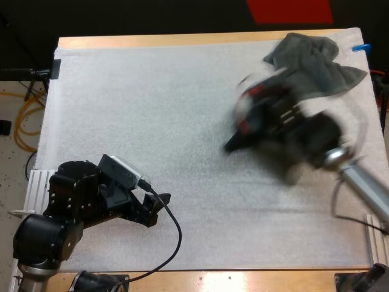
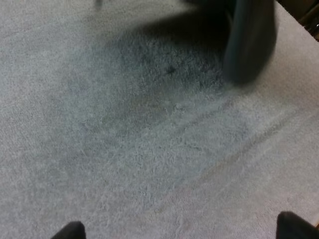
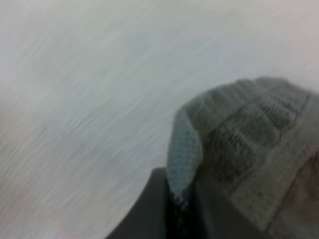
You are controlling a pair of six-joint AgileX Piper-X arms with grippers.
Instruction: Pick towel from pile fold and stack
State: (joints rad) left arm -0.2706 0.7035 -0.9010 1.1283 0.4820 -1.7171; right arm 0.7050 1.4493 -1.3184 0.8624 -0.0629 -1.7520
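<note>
Wooden table (image 1: 182, 41), white mat (image 1: 152, 103) over nearly all of it. Two dark grey-green towels: one held by the right gripper, the other crumpled at the mat's far right corner, with its folds bunched and one flap spread toward the right edge.

Left gripper (image 1: 159, 204) raised over the mat's near left part, pointing right, well apart from the crumpled towel. Right arm comes in from the right edge, smeared by motion (outline hard to read). Right gripper (image 1: 234, 143) over the mat's right half, dark tip pointing left, on the near side of the crumpled towel. Mat's middle bare between the two grippers.
</note>
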